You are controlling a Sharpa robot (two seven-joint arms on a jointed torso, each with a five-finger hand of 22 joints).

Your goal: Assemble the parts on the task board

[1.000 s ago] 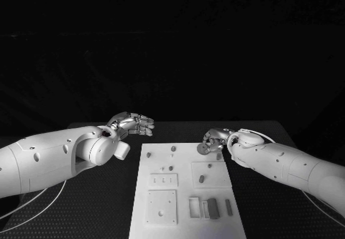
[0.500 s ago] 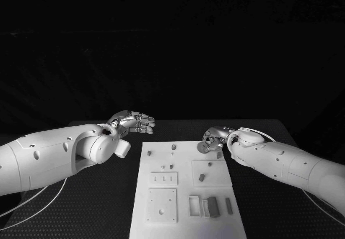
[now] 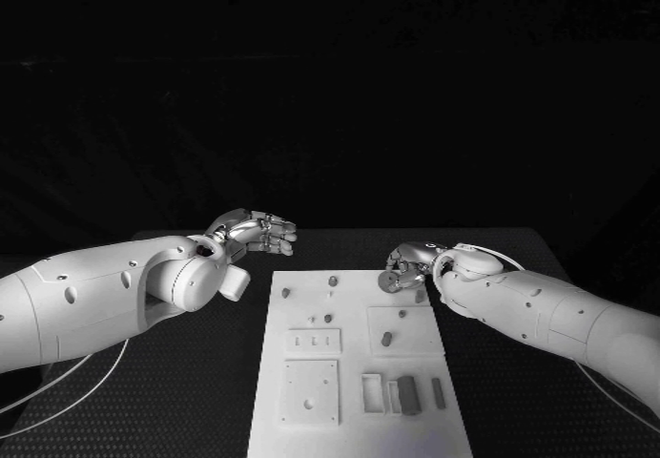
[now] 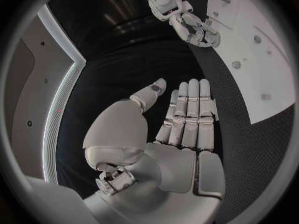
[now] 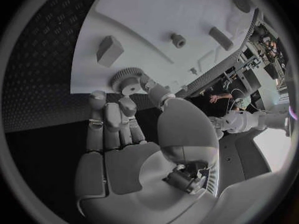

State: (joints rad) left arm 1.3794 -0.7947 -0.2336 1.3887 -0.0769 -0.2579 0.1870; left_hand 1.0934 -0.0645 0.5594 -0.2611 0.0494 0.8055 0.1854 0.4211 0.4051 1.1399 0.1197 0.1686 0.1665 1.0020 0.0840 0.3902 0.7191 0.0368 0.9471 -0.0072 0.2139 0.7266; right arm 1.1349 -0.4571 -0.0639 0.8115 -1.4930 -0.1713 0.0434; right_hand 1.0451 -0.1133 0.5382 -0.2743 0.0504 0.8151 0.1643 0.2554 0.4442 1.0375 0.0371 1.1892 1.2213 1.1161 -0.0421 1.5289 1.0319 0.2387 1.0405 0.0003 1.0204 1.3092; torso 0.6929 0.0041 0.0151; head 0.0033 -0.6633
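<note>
Now the right hand [image 3: 407, 268] pinches 1 small gear [image 5: 127, 80] over the far right corner of the board [image 3: 351, 420]; keep it level while seating. Left hand [image 3: 256, 235] hangs released, holding nothing.

**Board at centre, hands at its far corners**

The task board [image 3: 360, 363] lies at the middle of the table [image 3: 509, 382]; the left hand [image 3: 257, 234] sits off the board's 11 o'clock corner; the right hand [image 3: 410, 265] sits at the 1 o'clock corner, with a gear [image 5: 127, 79] at its fingertips over the board's edge; small parts [image 3: 406, 389] lie toward 5 o'clock on the board.
</note>
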